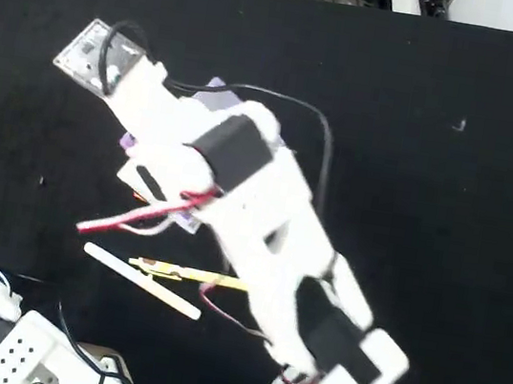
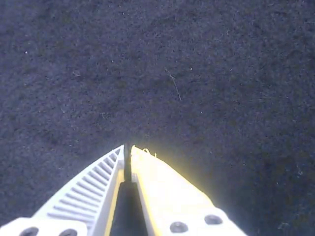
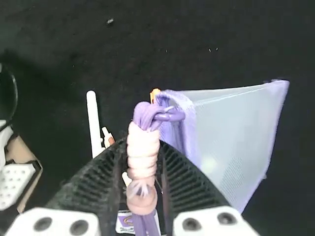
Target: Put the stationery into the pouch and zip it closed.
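My right gripper (image 3: 142,150) is shut on the pouch's pull cord (image 3: 153,116), a pink and purple braided loop. The translucent purple pouch (image 3: 236,137) hangs from the cord beside the fingers. In the high view the right arm (image 1: 239,180) stretches over the pouch (image 1: 216,89) and hides most of it. A white stick-shaped pen (image 1: 142,281) and a yellow pencil (image 1: 188,275) lie on the cloth beside that arm. My left gripper (image 2: 127,148) is shut with nothing in it, low over bare cloth.
The left arm (image 1: 11,349) sits at the table's near left corner. A small cardboard piece (image 1: 104,359) lies beside its base. Black cloth (image 1: 451,182) covers the table, with open room to the right and at the back.
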`<state>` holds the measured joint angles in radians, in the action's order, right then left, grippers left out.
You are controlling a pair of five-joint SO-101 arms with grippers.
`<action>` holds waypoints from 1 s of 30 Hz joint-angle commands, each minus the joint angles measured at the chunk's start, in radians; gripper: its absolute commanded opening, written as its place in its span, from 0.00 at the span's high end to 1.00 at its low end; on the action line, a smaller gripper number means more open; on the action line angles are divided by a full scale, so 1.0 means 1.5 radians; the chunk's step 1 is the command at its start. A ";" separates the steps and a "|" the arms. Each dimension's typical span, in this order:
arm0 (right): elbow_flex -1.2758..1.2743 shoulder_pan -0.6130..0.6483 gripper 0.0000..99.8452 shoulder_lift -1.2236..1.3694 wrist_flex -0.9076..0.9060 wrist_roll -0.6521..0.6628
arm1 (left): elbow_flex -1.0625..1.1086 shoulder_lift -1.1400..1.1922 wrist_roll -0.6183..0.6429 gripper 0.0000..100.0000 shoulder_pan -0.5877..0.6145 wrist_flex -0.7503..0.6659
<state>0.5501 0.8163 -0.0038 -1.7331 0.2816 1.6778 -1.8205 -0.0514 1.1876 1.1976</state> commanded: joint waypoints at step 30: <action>-0.595 -0.030 0.99 -0.552 0.149 0.160 | -0.091 -0.002 0.001 0.97 -0.437 0.005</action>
<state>-0.3184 0.8163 -0.7971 -1.5689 0.5163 1.6425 -1.8205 -0.0514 0.5570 1.2022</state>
